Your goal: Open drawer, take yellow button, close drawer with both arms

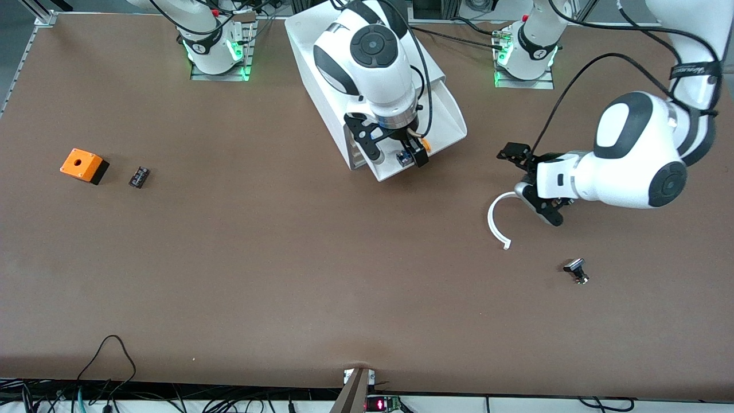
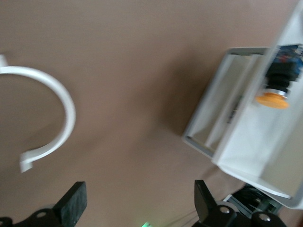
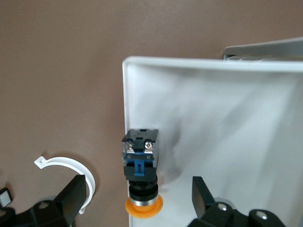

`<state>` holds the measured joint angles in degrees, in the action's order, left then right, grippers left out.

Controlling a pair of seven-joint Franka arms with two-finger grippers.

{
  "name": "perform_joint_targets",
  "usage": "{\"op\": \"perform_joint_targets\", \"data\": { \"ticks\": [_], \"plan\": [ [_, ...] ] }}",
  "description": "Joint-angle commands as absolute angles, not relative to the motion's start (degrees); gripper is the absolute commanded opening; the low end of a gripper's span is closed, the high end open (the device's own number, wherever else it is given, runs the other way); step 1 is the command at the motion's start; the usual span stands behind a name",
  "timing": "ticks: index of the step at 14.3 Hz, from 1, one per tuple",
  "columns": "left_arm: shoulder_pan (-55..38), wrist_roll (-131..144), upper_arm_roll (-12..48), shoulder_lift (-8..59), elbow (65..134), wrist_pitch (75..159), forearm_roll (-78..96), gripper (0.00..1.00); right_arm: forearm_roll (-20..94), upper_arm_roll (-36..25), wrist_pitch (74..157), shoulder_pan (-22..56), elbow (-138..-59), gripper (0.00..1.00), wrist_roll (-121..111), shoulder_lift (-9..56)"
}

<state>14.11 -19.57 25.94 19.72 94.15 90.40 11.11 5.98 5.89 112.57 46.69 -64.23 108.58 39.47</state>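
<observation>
The right gripper (image 1: 397,150) hangs over the pulled-out drawer (image 1: 444,123), fingers spread wide with nothing between them; in the right wrist view the two black fingertips (image 3: 75,191) stand on either side of the button (image 3: 140,176) without touching it. The button lies on its side inside the drawer, against the tray's wall at the end nearest the front camera, its blue-and-black body toward the right arm's end and its yellow-orange cap toward the left arm's end. The drawer is the top tray of the white cabinet (image 1: 321,74), which stands between the two arm bases, and it is drawn well out toward the front camera. The left gripper (image 1: 530,183) hovers well above bare table toward the left arm's end, apart from the cabinet, its fingers wide open and holding nothing. A curved white plastic strip (image 1: 496,221) lies on the table just beside this gripper. A small black-and-silver part (image 1: 577,271) lies nearer to the front camera than the strip. Toward the right arm's end of the table lie an orange box (image 1: 84,165) with a hole and, beside it, a small dark part (image 1: 139,176).
</observation>
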Motion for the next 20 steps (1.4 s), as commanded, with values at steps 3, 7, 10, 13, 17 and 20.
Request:
{"op": "perform_joint_targets", "data": {
  "ticks": [3,7,10,13,17,20],
  "plan": [
    [9.95,-8.79,26.37,20.21,81.06,82.99,-6.1,1.0,3.43,5.27,112.59,48.6,-62.67,0.99,110.21,41.83],
    [6.59,-7.73,25.49,22.48,74.9,78.66,-13.71,1.0,1.86,5.27,112.41,49.39,-62.93,0.55,109.95,42.01],
    [7.47,-7.82,25.49,26.53,68.92,78.66,-13.62,1.0,1.41,5.27,111.89,49.4,-62.93,0.07,109.34,41.92],
    [7.47,-7.3,25.58,26.72,69.34,78.83,-13.54,1.0,1.41,5.27,110.84,49.31,-62.23,0.0,109.07,41.4],
    [8.43,8.73,25.58,26.98,70.65,81.39,-8.81,0.99,1.41,4.83,104.86,47.21,-59.78,0.0,98.73,40.08],
    [8.53,25.09,25.58,26.81,73.99,84.89,-5.45,0.99,3.76,5.97,103.8,42.12,-54.69,0.0,95.8,39.9]
  ]
}}
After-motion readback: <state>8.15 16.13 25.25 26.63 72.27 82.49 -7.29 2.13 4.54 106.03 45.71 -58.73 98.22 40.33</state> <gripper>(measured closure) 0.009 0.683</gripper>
